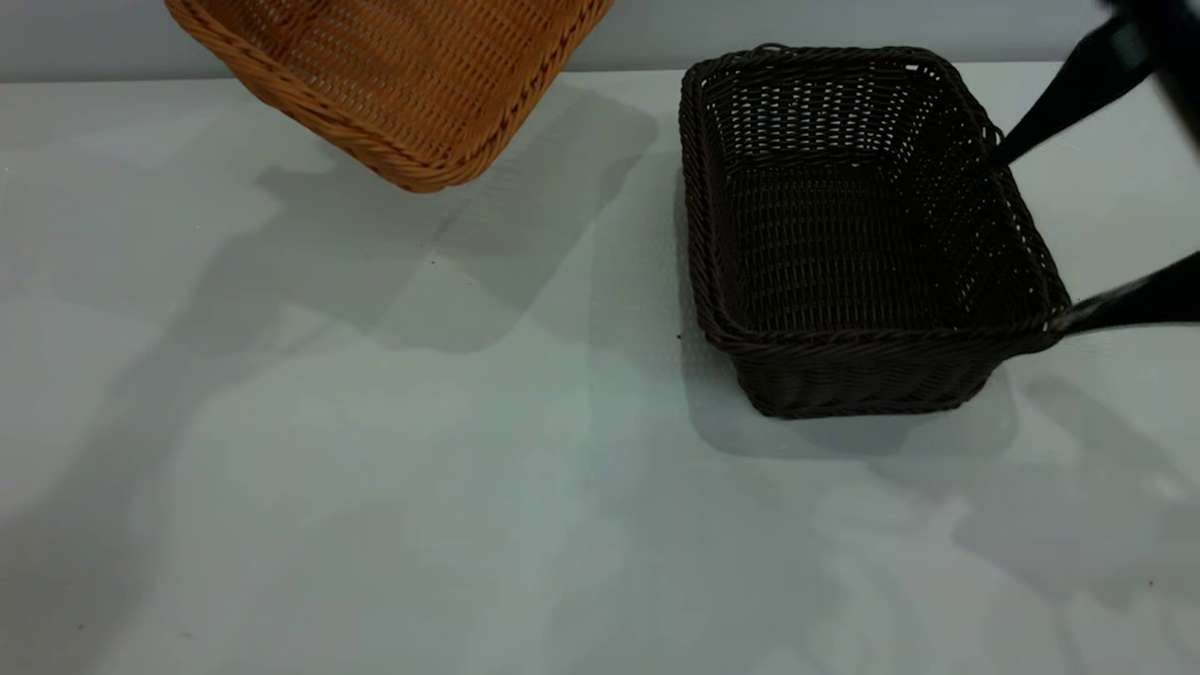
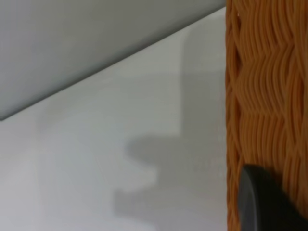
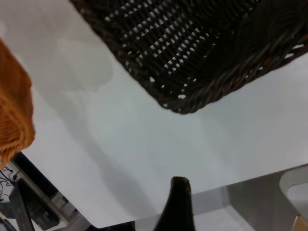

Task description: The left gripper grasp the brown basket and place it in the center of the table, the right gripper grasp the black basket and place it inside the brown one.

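Note:
The brown basket [image 1: 403, 75] hangs tilted in the air above the table [image 1: 375, 469] at the far left, partly cut off by the picture's top edge. My left gripper [image 2: 269, 192] is shut on its woven wall [image 2: 264, 96]; only one black finger [image 2: 260, 204] shows, and the arm is out of the exterior view. The black basket [image 1: 844, 244] stands upright on the table at the right. My right gripper [image 1: 1029, 239] is open, with its two fingers spread along the basket's right rim. One of its fingers [image 3: 178, 202] shows in the right wrist view, below the black basket [image 3: 192, 48].
The table's far edge meets a grey wall [image 1: 844, 23]. The brown basket's corner [image 3: 14, 120] shows in the right wrist view. Bare tabletop lies between the two baskets and across the whole front.

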Robot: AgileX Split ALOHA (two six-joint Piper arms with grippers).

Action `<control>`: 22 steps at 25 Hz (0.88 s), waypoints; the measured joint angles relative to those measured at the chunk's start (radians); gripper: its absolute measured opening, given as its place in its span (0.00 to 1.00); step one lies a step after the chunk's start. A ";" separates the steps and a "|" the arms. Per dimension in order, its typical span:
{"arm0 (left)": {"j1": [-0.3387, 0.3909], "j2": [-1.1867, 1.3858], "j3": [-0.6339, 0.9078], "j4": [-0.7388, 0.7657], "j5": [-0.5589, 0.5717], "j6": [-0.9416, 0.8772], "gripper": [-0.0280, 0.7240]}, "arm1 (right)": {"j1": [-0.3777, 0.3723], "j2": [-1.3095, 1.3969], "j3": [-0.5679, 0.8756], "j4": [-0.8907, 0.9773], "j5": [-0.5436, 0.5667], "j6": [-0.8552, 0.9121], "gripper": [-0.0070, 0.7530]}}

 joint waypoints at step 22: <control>0.000 0.000 0.000 0.000 -0.001 0.023 0.14 | 0.082 0.362 -0.053 0.517 -0.140 -0.381 0.79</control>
